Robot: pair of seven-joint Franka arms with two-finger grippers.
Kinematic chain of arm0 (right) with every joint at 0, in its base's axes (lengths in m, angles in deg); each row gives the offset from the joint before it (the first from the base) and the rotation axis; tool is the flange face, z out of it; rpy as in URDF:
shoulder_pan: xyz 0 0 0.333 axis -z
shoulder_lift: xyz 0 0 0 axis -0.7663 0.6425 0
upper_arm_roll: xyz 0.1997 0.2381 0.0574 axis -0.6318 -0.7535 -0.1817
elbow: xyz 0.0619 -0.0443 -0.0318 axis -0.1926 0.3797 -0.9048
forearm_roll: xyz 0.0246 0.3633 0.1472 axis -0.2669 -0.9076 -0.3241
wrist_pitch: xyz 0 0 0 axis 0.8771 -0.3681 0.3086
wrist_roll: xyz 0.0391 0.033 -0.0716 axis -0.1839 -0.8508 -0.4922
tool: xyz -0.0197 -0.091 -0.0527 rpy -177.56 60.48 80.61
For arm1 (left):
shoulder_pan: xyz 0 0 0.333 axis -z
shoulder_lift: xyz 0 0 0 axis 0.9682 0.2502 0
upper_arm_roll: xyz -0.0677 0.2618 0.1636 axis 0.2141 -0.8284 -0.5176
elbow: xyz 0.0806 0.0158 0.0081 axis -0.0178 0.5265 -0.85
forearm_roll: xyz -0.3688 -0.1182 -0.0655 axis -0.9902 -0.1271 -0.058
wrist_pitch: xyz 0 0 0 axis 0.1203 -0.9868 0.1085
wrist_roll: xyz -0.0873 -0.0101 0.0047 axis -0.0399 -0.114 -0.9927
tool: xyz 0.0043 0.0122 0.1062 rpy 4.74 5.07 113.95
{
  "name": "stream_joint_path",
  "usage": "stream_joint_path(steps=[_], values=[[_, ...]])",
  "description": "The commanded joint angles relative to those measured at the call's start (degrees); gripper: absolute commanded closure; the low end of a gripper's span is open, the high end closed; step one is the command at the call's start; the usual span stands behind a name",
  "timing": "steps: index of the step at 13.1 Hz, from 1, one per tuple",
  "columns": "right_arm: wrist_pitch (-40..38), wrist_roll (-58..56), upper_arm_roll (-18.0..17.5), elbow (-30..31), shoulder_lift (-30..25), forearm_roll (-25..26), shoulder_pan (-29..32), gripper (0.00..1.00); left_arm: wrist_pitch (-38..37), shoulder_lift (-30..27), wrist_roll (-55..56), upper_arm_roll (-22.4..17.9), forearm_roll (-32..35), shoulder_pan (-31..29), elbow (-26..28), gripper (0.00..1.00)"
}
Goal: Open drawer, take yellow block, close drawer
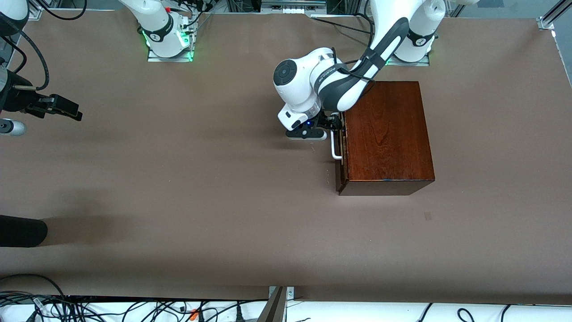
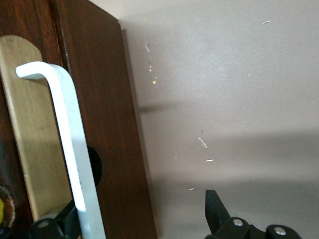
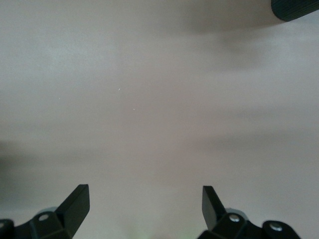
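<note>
The dark reddish-brown wooden box (image 1: 389, 134) stands toward the left arm's end of the table. Its drawer front (image 1: 340, 174) sits almost flush with the box. My left gripper (image 1: 333, 123) is open around the white bar handle (image 1: 335, 145). In the left wrist view the handle (image 2: 75, 149) lies close against one finger (image 2: 50, 226); the other finger (image 2: 215, 211) stands well apart over the table. Pale wood (image 2: 35, 149) shows past the handle. The yellow block is mostly hidden, a bit of it showing at the lower left edge of that view. My right gripper (image 1: 67, 109) waits, open and empty (image 3: 144, 209), over bare table at the right arm's end.
A black rounded object (image 1: 22, 230) lies at the table's edge at the right arm's end, nearer the front camera; it also shows in the right wrist view (image 3: 299, 7). Cables (image 1: 134, 308) run along the front edge. Brown table (image 1: 201, 179) stretches in front of the drawer.
</note>
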Motion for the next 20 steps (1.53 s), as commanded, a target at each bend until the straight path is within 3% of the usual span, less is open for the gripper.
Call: stream_joint_path(steps=[1, 6, 20], values=[[-0.3, 0.6, -0.7, -0.2, -0.5, -0.2, 0.7, 0.00, 3.7, 0.7, 2.4, -0.1, 0.8, 1.7, -0.4, 0.00], [-0.3, 0.6, -0.7, -0.2, -0.5, -0.2, 0.7, 0.00, 4.1, 0.7, 3.8, 0.0, -1.4, 3.2, -0.8, 0.00], [-0.3, 0.6, -0.7, -0.2, -0.5, -0.2, 0.7, 0.00, 14.1, 3.4, 4.1, 0.0, -5.4, 3.4, -3.6, 0.00]])
